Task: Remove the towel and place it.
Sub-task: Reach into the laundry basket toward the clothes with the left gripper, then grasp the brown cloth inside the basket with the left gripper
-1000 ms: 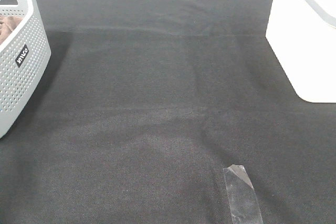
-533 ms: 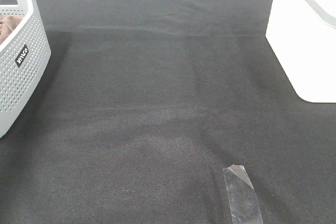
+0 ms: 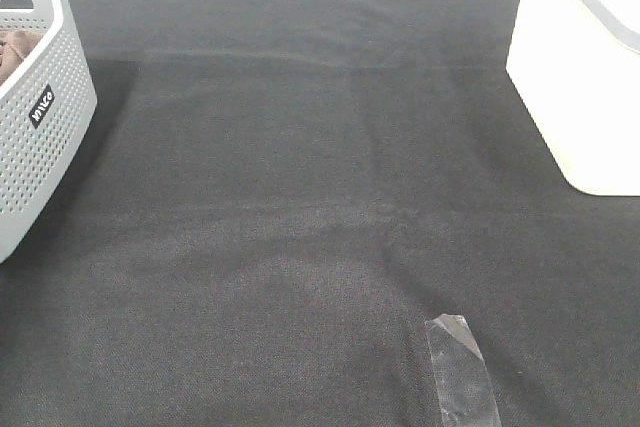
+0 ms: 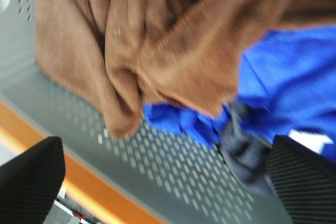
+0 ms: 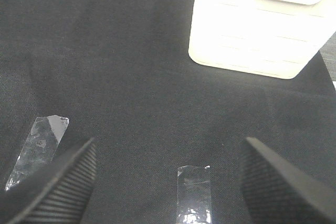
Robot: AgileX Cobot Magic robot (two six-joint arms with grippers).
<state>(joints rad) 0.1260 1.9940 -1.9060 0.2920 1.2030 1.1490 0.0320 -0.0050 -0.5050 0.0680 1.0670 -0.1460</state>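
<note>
The brown towel (image 4: 157, 40) lies crumpled inside the grey perforated basket (image 4: 173, 161), on top of a blue cloth (image 4: 294, 87). My left gripper (image 4: 168, 182) hovers just above it, open, with nothing between its black fingers (image 4: 31, 177). From the high view only a corner of the towel (image 3: 15, 47) shows over the basket (image 3: 45, 127) at the far left, and neither arm appears there. My right gripper (image 5: 170, 182) hangs open over the black table cloth (image 5: 121, 77), holding nothing.
A white bin (image 3: 590, 77) stands at the right edge, also seen as the white bin (image 5: 257, 30) ahead of my right gripper. Clear tape strips (image 3: 460, 367) stick to the cloth. A dark grey item (image 4: 247, 156) lies by the blue cloth.
</note>
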